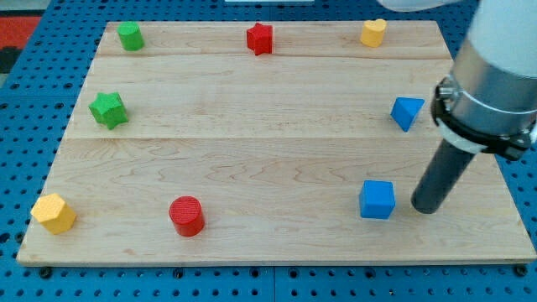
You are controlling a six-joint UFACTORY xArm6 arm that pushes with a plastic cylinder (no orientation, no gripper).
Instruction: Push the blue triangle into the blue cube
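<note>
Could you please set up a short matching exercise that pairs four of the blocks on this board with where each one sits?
Blocks:
1. blue cube
2. red star
3. yellow hexagon block
4. blue triangle

Places:
A. top edge, near the middle
B. bottom left corner
C. just left of my tip
D. right side, above the cube

Pairs: 1-C, 2-A, 3-B, 4-D
</note>
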